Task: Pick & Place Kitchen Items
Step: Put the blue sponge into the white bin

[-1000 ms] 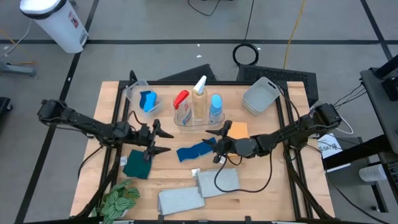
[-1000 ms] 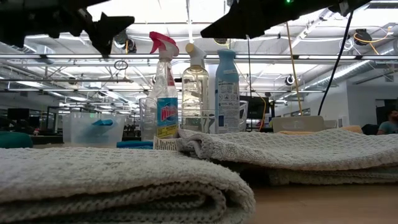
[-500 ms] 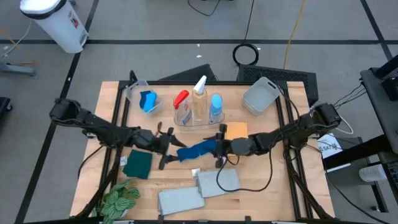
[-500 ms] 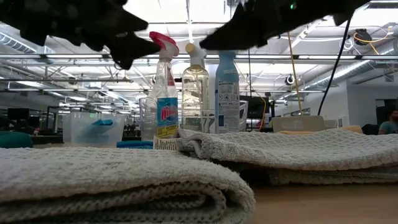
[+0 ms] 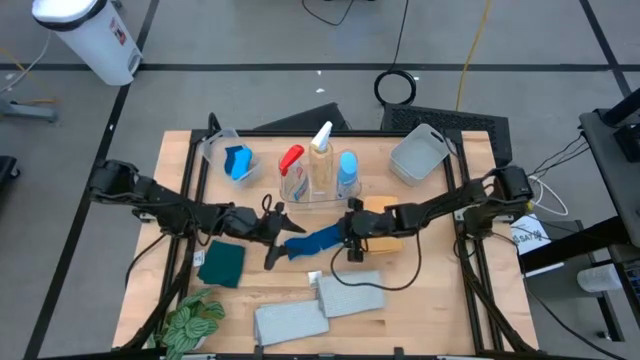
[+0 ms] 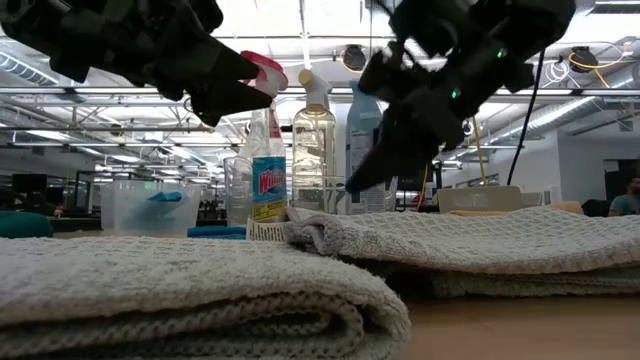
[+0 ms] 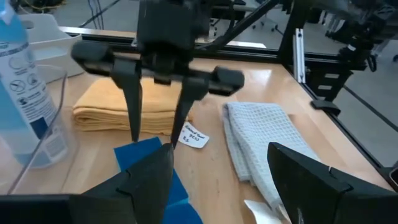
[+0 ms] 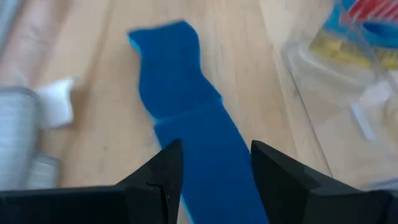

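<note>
1. A pale wooden table [image 5: 420,290] stands on a grey floor marked with dark lines; a white bin [image 5: 88,35] stands on that floor, well away from the table's far left corner.
2. Level across the table, an open hall with ceiling beams and lights shows behind the bottles.
3. The blue cloth [image 5: 315,241] lies flat on the wood, just in front of the clear tub [image 5: 296,192] that holds the three bottles.
4. The left gripper [image 5: 275,240] hovers at the cloth's left end, fingers spread, holding nothing.
5. The right gripper [image 5: 350,230] points down at the cloth's right end, fingers parted, grasping nothing.
6. The folded orange towel [image 7: 118,109] lies right of the cloth, behind the right gripper.
</note>
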Robot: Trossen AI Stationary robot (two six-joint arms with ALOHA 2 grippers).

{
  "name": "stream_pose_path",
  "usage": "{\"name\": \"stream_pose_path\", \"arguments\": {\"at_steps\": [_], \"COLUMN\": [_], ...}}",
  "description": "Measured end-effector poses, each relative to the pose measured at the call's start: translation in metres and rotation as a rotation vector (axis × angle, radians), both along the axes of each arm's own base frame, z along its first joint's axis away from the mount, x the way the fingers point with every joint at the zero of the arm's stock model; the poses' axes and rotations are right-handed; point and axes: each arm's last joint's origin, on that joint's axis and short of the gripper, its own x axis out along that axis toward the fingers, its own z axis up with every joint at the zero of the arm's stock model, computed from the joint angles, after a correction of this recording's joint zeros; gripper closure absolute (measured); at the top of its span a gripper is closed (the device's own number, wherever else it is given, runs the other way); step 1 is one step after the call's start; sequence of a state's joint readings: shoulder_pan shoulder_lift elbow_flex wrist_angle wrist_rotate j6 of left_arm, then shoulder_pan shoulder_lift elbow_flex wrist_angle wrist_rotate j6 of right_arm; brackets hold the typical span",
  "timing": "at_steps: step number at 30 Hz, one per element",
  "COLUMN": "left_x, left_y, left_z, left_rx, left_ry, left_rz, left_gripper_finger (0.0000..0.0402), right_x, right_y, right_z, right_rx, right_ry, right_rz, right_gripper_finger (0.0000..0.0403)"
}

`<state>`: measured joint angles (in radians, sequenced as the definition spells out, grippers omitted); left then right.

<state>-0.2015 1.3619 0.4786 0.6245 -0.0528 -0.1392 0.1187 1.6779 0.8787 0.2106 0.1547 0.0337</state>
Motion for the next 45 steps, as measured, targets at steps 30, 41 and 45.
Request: {"name": "stream_pose_path", "arguments": {"at_steps": [30, 41, 45], "left_x": [-0.001, -0.001, -0.001], "left_y": [0.001, 0.001, 0.001], "left_z": [-0.003, -0.003, -0.003], "left_rx": [0.001, -0.002, -0.002], "left_ry": [0.031, 0.032, 0.032], "left_rz": [0.003, 0.004, 0.005], "left_gripper_finger": [0.0135, 0.0135, 0.0135], "right_x": [-0.027, -0.012, -0.001], "right_y": [-0.012, 0.016, 0.029], "right_z": [-0.008, 0.016, 0.012], "right_rx": [0.245, 0.065, 0.065], "right_ry": [0.309, 0.021, -0.081], "right_rz": [-0.106, 0.094, 0.142], "right_gripper_finger": [0.0248, 0.0223, 0.0178]}}
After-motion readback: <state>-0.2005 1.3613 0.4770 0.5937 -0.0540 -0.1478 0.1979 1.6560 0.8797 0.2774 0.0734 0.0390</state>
